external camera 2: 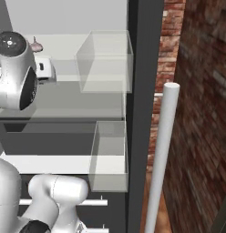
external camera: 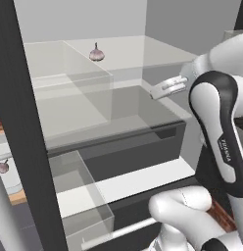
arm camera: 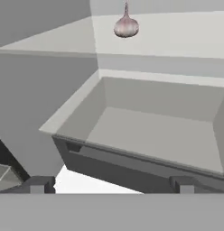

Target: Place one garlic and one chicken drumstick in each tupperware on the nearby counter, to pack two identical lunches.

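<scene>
Reaching for the first garlic

Our fingers [arm camera: 109, 184] stand wide apart and empty; the garlic [arm camera: 126, 26] sits on the fridge shelf [arm camera: 177, 36] beyond the open drawer [arm camera: 145, 131]. Next, we judge, comes advancing over it.

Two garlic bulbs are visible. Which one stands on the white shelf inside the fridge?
The garlic at the back of the upper shelf, upright, stem up. The other garlic sits outside, far left, on a white jar.
</scene>
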